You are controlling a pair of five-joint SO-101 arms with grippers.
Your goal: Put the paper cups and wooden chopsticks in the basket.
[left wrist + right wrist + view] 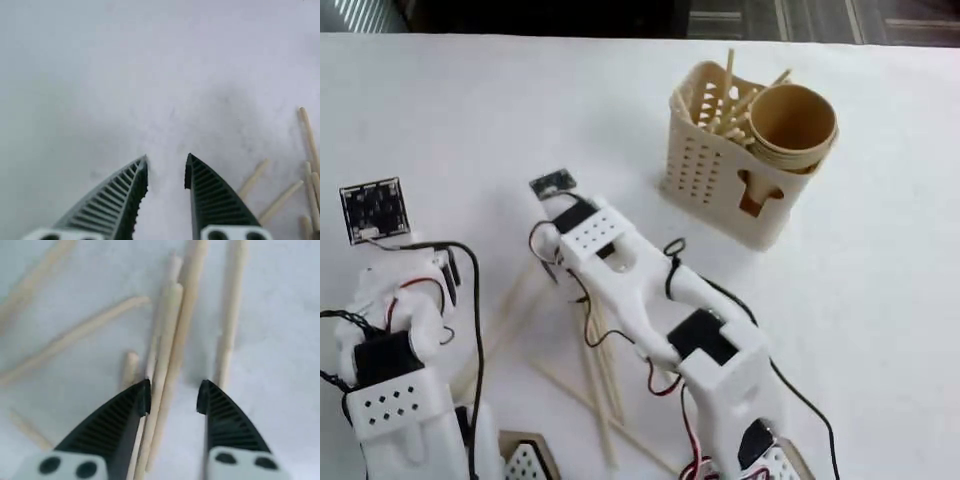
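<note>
Jaws of the right gripper (172, 396) are being held narrowly apart astride loose wooden chopsticks (169, 320) at lower centre of the high view, the left gripper (166, 167) likewise parted over bare table (100, 75), paper cups (792, 120) sitting in the basket (710, 165) at upper right; chopstick pickup is judged in hand, closure and lift being called for next.

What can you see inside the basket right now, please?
Stacked paper cups and several wooden chopsticks stand inside the basket. Its wall covers their lower parts, so the bottom cannot be seen.
</note>
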